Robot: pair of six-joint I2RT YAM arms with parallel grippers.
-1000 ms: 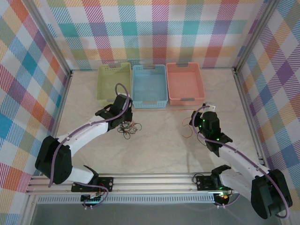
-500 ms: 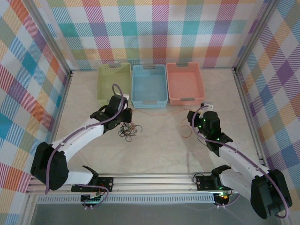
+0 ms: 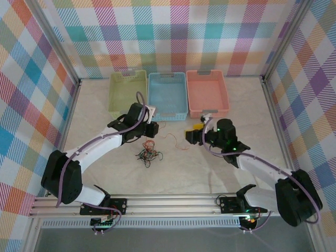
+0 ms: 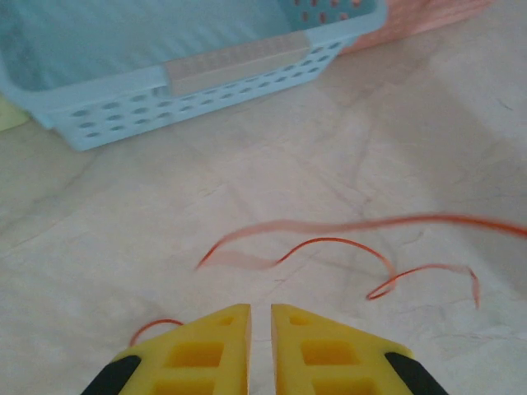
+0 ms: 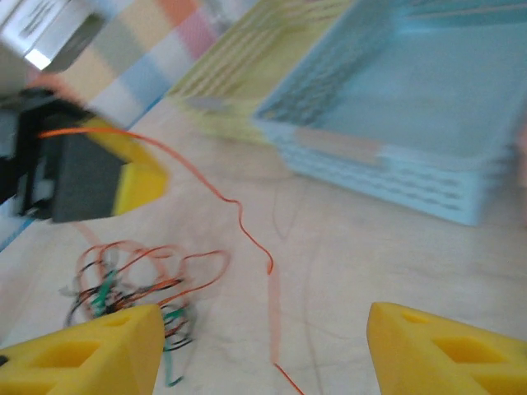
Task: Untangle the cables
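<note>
Left gripper first: its yellow fingers stand almost together with only a sliver of gap. A thin orange-red wire appears to run out from that pinch. From the right wrist I can see it leaving those jaws and trailing over the pale marble-patterned tabletop. I take it to be gripping that one strand, though the pinch point itself is hidden.

Just on the near side of that gripper, and apart from it, lies the knot of thin black and orange-red wires, with a little green in it. The strand curls on to the right across bare table in front of the light blue perforated plastic basket. Its far end lies near the right gripper, which hangs well above the table with its yellow fingers spread wide and nothing between them.

The step in hand looks like drawing one wire clear of the knot, and most of the job remains, since the knot is plainly tangled. I cannot tell whether the strand is free of it. Next, I'd expect the open right gripper to close on the strand's loose end or hold the knot down. The left could then pull away gently without dragging the whole bundle along.
</note>
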